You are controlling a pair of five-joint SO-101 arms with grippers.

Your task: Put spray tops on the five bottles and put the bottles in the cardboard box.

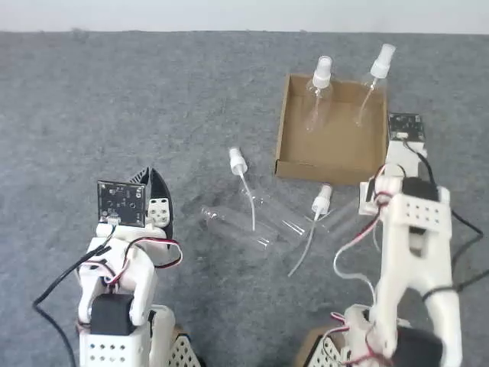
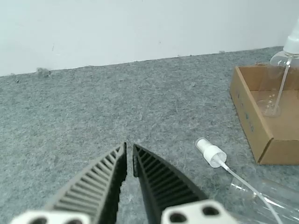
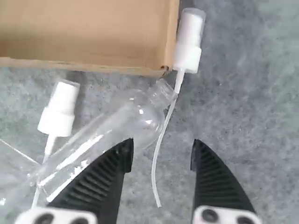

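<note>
Two capped bottles [image 1: 319,92] [image 1: 374,80] stand in the cardboard box [image 1: 294,153]. Uncapped clear bottles [image 1: 237,228] lie on the grey mat in front of it, with loose spray tops [image 1: 238,162] [image 1: 322,200] beside them. My right gripper [image 3: 162,147] hangs open over the thin tube of a spray top [image 3: 189,42] that lies at the box corner. Close beside that tube lies a bottle [image 3: 107,144], its open neck toward the box [image 3: 88,32]. Another spray top [image 3: 58,112] rests on that bottle's other side. My left gripper [image 2: 130,151] is shut and empty, short of a spray top [image 2: 211,154].
The grey mat ends at a white wall [image 2: 140,28] behind the box. The left arm [image 1: 122,252] stands at the near left and the right arm [image 1: 412,229] at the near right, its wires hanging loose. Open mat stretches left of the box.
</note>
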